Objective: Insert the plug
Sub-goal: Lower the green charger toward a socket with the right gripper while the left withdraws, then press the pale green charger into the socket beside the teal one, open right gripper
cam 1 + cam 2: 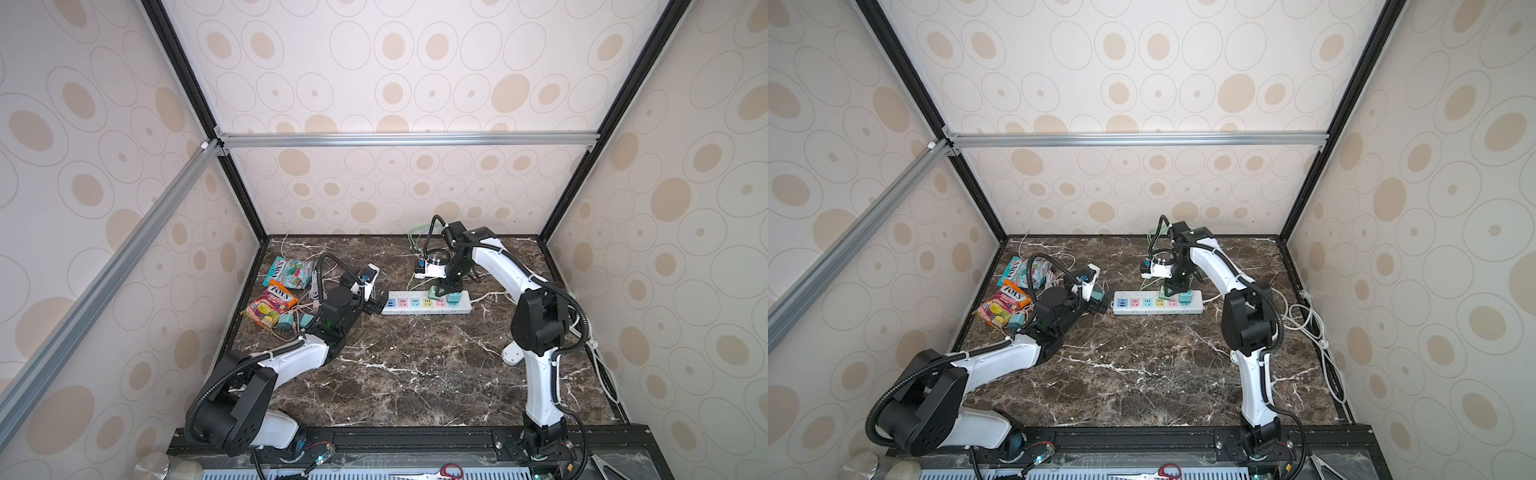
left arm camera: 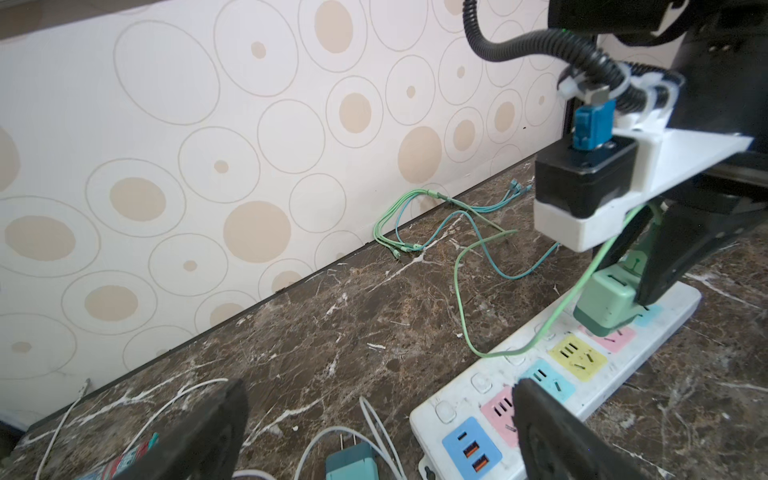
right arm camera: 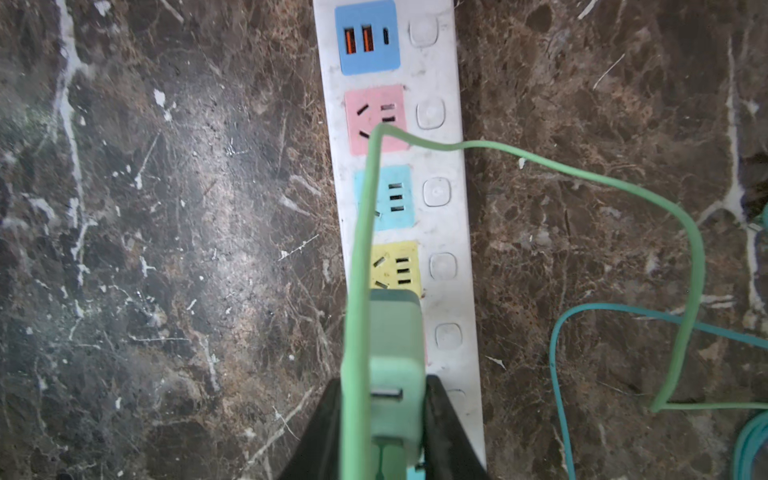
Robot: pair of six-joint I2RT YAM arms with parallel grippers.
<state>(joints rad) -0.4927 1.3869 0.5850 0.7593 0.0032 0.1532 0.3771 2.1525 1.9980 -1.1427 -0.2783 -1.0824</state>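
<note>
Right gripper, seen in both top views, is clamped on the pale green plug above the power strip, near the end away from its blue USB block. Left gripper hangs spread and empty just beside the strip's USB end.

From the left wrist view, the left gripper's black fingers stand wide apart with nothing between them. Farther along the strip, the plug sits tilted over the pink socket next to the yellow one. Whether its prongs are seated I cannot tell.

From the right wrist view, both jaws press the plug's sides. A green cable runs from it across the strip onto the marble.
</note>
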